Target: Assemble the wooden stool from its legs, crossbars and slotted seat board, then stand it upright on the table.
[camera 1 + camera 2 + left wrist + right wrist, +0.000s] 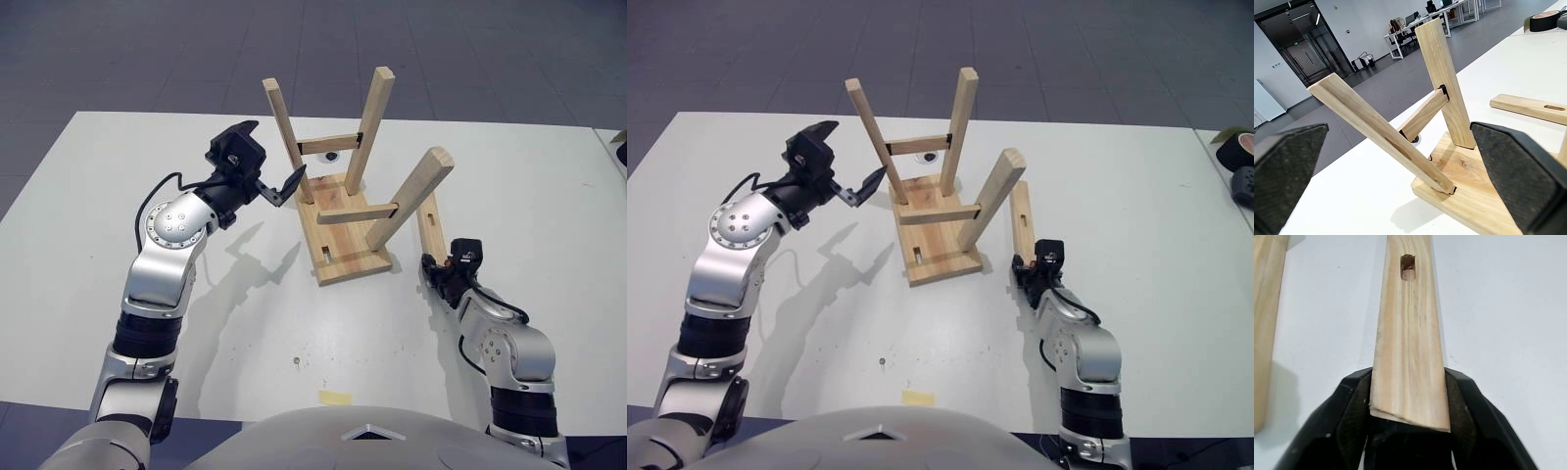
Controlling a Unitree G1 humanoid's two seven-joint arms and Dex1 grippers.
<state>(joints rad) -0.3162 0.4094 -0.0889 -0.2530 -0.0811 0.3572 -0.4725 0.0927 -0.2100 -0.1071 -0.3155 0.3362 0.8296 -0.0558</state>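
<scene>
**A:** What is the right gripper point(1409, 399) doing?

**B:** It is clamping the near end of the loose leg point(1408, 333), with its pads pressing on both sides. That leg is lying flat on the table point(118, 176) and running away from the gripper. Its hole point(1408, 267) is facing up about midway along it.

**A:** And the left gripper point(266, 162)?

**B:** It is hanging above the table with its fingers spread wide, gripping nothing. One fingertip is sitting just beside the far-left leg point(286, 132). I cannot tell whether it is touching.

**A:** Where is the stool lying?

**B:** The seat board point(353, 259) is lying flat mid-table, between the two grippers. Three legs are sticking up from it. They are the far-left one, a far-right leg point(372, 122) and a near-right leg point(419, 191), which is tilting rightward, just left of the loose leg.

**A:** Are the crossbars sitting in place?

**B:** The far crossbar point(328, 144) is bridging the two far legs. The near crossbar point(355, 213) is reaching left from the near-right leg, and its left end is hanging free. Below that end, a slot point(324, 257) in the board's near-left corner is showing open.
</scene>
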